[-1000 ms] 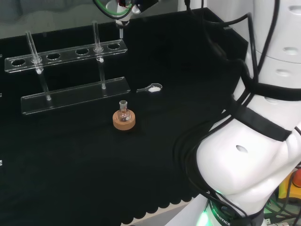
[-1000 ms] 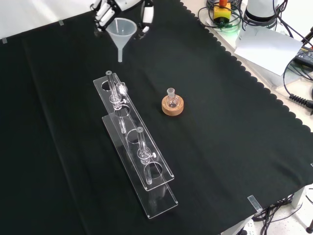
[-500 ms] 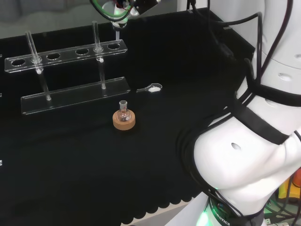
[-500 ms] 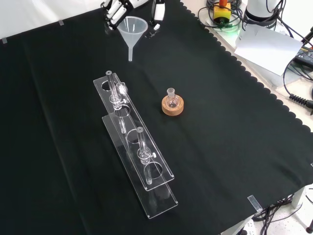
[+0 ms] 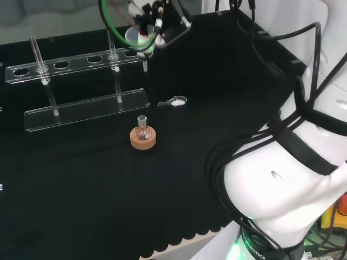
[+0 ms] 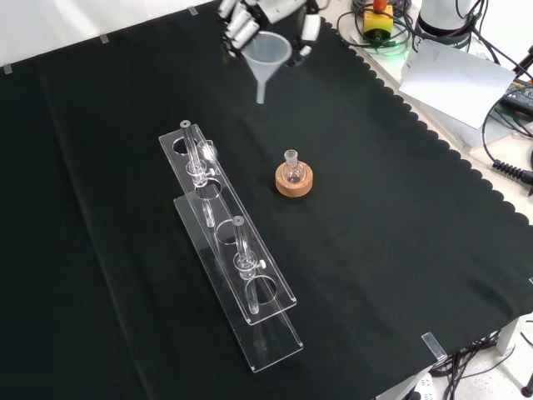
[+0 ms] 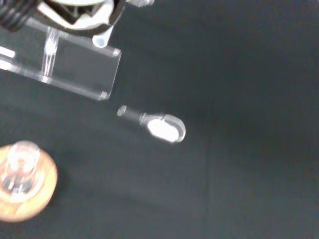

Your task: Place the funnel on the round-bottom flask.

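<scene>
Transit, judging by the layout — had the funnel point(image 6: 266, 54) up clear of the cloth in the hand point(image 6: 237, 25), pinched at the cone's rim between curled fingers on one side and the thumb on the other, stem downward. Hung near the top of the front view, beyond the end of the clear tube rack point(image 6: 229, 242) and well apart from the round-bottom flask point(image 6: 291, 167). Found the flask upright in its cork ring point(image 6: 295, 183) near the middle of the cloth, neck open, with nothing on it yet. Noted a small clear scoop point(image 5: 173, 101) lying flat between funnel and flask in the head view.

To do the step well, probably needed to keep the stem plumb and bring it directly over the neck before any descent — not slide in at an angle. Called for enough height to pass the rack's standing tubes and the scoop. Looked a narrow target: slim neck, light flask, merely resting in the ring by appearance, so likely to tip from a sideways knock. Best lowered straight, checked against both the head and front views, and released only once seated on the neck.
</scene>
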